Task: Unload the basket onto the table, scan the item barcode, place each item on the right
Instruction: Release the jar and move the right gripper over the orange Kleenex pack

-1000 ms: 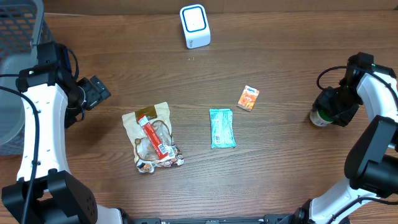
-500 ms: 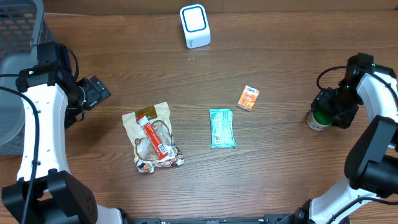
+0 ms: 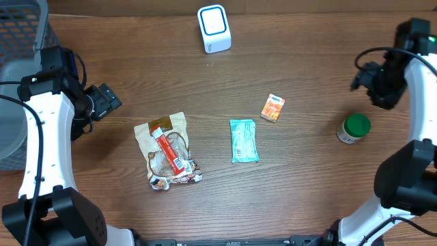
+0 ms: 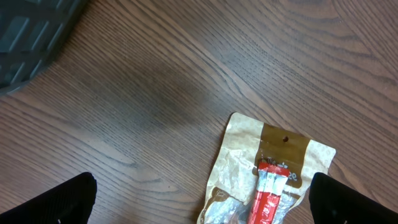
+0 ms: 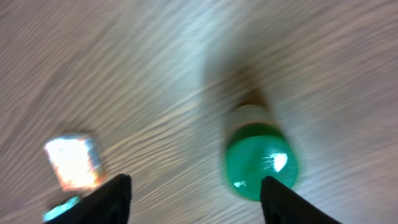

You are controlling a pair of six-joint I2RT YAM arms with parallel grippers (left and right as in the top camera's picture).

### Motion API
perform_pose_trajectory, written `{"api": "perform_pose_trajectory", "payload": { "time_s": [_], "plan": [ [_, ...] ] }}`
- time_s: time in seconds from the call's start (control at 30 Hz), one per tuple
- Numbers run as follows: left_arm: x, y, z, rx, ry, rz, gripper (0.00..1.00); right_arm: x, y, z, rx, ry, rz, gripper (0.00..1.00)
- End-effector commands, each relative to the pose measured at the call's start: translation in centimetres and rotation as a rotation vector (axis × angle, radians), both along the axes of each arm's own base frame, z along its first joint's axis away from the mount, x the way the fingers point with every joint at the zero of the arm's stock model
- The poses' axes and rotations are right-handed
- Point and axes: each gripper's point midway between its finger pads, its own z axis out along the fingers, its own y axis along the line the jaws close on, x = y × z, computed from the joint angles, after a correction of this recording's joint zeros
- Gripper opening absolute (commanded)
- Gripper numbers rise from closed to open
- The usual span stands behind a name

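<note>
Over on the far right, the right tool (image 3: 364, 74) hangs above the surface (image 3: 307, 198) with its fingers spread fairly wide and nothing between them. Its wrist camera looks down through that gap, and there, rather blurred, is the green-lidded bottle (image 3: 354, 128). The bottle sits lid up on the right side of the surface, nearer than the tool and apart from it, with nothing touching it. The scanner (image 3: 214, 28), a white box with a blue-ringed face, stands at the far edge near the middle, well apart from the bottle. Between the two, right of centre, lies a small orange carton (image 3: 272, 107), and just near and left of that is a teal packet (image 3: 244, 140) lying flat. Left of centre is a tan pouch (image 3: 167, 150) with a red sachet (image 3: 168, 152) lying along it. Across on the left side, the left tool (image 3: 106, 101) is held above the wood with its fingers as wide as they go and empty. Its wrist camera shows the two fingertips at the bottom corners, with the top of the tan pouch on the surface below between them. A grey basket (image 3: 20, 31) fills the far left corner, beside that arm.
</note>
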Motion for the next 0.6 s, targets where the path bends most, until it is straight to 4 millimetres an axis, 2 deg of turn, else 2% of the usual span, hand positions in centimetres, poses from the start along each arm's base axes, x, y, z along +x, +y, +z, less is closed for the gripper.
{"api": "perform_pose_trajectory", "payload": {
  "time_s": [0.0, 0.17, 0.3, 0.33, 0.4, 0.47, 0.57],
  "plan": [
    [0.5, 0.0, 0.6, 0.013, -0.019, -0.024, 1.00, 1.0, 5.2, 0.6, 0.115, -0.044, 0.095, 0.64],
    [0.5, 0.0, 0.6, 0.013, -0.019, -0.024, 1.00, 1.3, 8.9, -1.5, 0.132, -0.024, 0.097, 0.62],
    [0.5, 0.0, 0.6, 0.013, -0.019, -0.024, 1.00, 1.3, 11.8, -4.0, 0.133, -0.025, 0.166, 0.52],
    [0.5, 0.0, 0.6, 0.013, -0.019, -0.024, 1.00, 1.1, 12.9, -5.5, 0.136, -0.019, 0.169, 0.46],
    [0.5, 0.0, 0.6, 0.013, -0.019, -0.024, 1.00, 0.8, 13.8, -7.3, 0.144, -0.014, 0.154, 0.42],
    [0.5, 0.0, 0.6, 0.013, -0.019, -0.024, 1.00, 0.7, 14.5, -8.3, 0.160, -0.023, 0.156, 0.38],
    [0.5, 0.0, 0.6, 0.013, -0.019, -0.024, 1.00, 0.7, 15.7, -9.7, 0.201, -0.047, 0.178, 0.37]
  ]
}}
